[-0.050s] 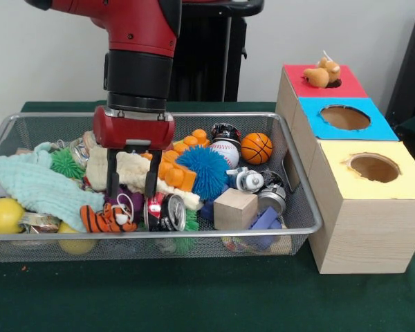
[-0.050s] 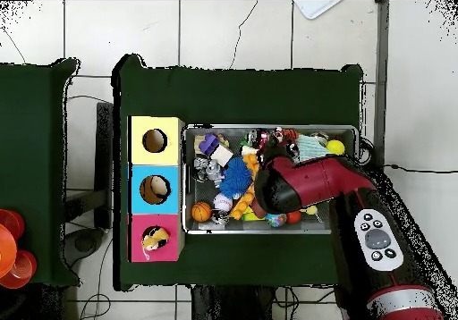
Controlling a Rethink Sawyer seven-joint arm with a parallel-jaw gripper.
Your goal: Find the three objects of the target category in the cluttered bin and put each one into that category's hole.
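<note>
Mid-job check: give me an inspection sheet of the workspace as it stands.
Surface: green table cloth, wire bin and wooden box side by side.
Job's things: red hole plugged by a tan plush toy; blue hole and yellow hole open.
Clutter: basketball, blue spiky ball, wooden cube, crushed can, tiger toy.
Grippers: hand open, low in the bin.
Cables: wires on floor tiles.
Surroundings: red objects at edge.
</note>
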